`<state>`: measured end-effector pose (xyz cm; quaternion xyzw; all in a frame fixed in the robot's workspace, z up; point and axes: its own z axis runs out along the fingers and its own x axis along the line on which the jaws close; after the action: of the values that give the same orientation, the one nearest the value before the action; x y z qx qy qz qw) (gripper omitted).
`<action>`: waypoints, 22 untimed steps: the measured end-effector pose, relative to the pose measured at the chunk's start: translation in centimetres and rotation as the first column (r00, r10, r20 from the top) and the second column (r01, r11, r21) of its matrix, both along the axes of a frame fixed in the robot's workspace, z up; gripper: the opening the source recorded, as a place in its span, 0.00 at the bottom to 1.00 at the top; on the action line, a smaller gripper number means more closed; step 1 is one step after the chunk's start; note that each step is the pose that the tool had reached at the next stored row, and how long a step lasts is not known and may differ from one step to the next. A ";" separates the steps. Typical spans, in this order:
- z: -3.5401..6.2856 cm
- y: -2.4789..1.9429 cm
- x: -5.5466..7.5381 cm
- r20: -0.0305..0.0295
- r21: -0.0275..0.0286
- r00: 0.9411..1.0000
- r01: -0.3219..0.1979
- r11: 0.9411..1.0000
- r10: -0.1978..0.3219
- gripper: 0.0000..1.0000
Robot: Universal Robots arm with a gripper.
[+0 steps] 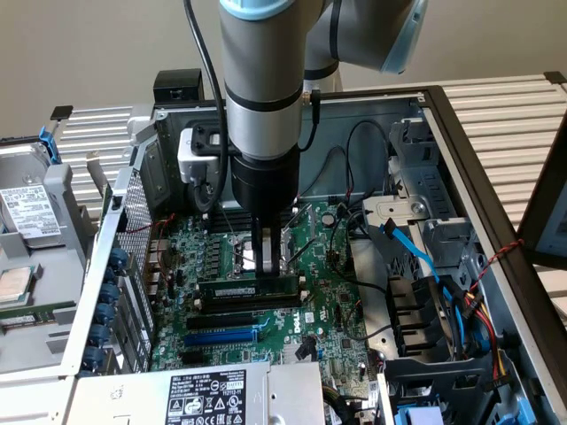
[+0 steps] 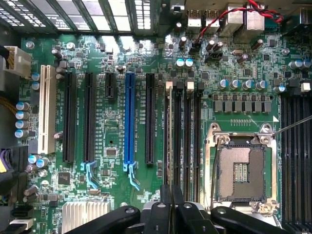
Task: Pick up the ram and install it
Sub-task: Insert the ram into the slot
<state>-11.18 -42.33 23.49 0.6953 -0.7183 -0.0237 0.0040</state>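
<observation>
Your end effector (image 1: 267, 271) is down inside the open PC case (image 1: 461, 177). It is pulled in to a narrow gap and clenched on the ram (image 1: 248, 290), gripping the top edge roughly mid-length. The ram stands on its long edge over the green motherboard (image 1: 337, 292), parallel to the black slots and just on the near side of the CPU socket (image 1: 251, 255) in the exterior view. You can't tell from these views whether it is fully down in a slot. In the wrist view the fingers (image 2: 163, 209) sit nearly together over the bank of black memory slots (image 2: 187, 136) with white end clips, right beside the open socket (silver frame, bare contacts). The blue slot (image 2: 129, 117) and a white slot (image 2: 46, 109) lie further across the board, well apart from the end effector. Writing: the ram has a small whitish label on its near face, print too small to read. The power supply (image 1: 115, 398) at the near edge of the exterior view carries a black-and-white sticker (image 1: 208, 394) with rows of marks, text not legible. A hard drive (image 1: 27, 217) on the exterior view's left has a white label, also unreadable. Board silkscreen is visible, but you can't make out any words. The case sits on a white slatted table (image 1: 505, 106).
</observation>
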 end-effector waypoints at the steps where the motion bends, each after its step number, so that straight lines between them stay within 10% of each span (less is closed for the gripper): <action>1: 0.00 0.00 0.0 0.000 0.000 1.000 0.000 1.000 0.000 0.12; 22: -0.27 0.04 0.0 0.010 0.000 1.000 0.000 1.000 0.000 0.12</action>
<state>-11.18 -42.29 23.22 0.6954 -0.7184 -0.0203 0.0006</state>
